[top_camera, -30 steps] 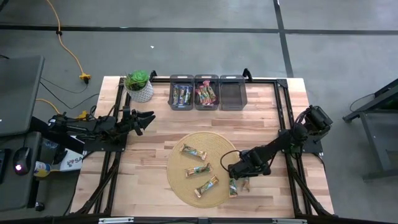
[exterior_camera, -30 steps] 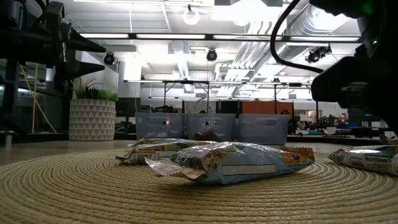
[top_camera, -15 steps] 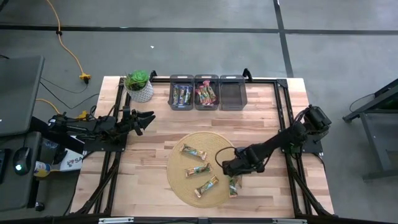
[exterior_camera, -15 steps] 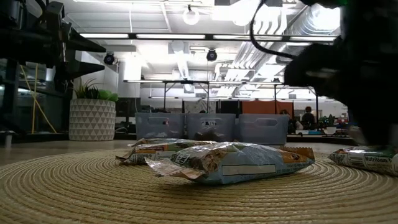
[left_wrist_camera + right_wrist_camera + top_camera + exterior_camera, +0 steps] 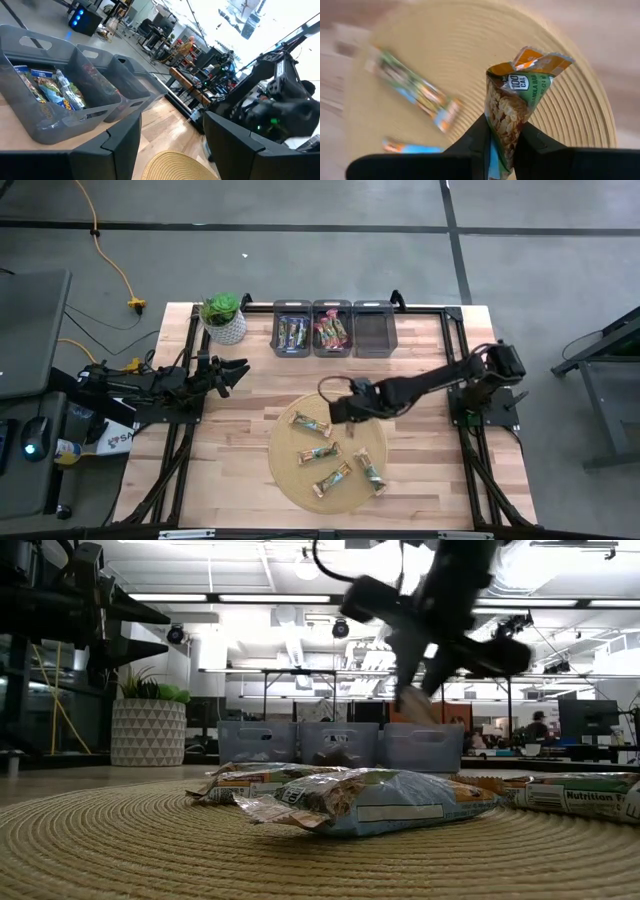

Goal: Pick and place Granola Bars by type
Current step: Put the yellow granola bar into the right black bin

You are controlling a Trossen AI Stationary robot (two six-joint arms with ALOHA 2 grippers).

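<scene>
Right claw [image 5: 501, 137] grips a granola bar [image 5: 512, 107] above the straw mat [image 5: 290, 472]; left claw [image 5: 236, 368] released

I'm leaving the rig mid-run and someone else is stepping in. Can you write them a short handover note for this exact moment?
Right gripper: shut on a granola bar, lifted above the woven mat.
Left gripper: open, waiting at the table's left side, holding nothing.
Done: the left bin and middle bin each hold bars of one kind.
Left: the right bin looks empty. Four bars lie on the mat. The held bar is not yet binned.
</scene>
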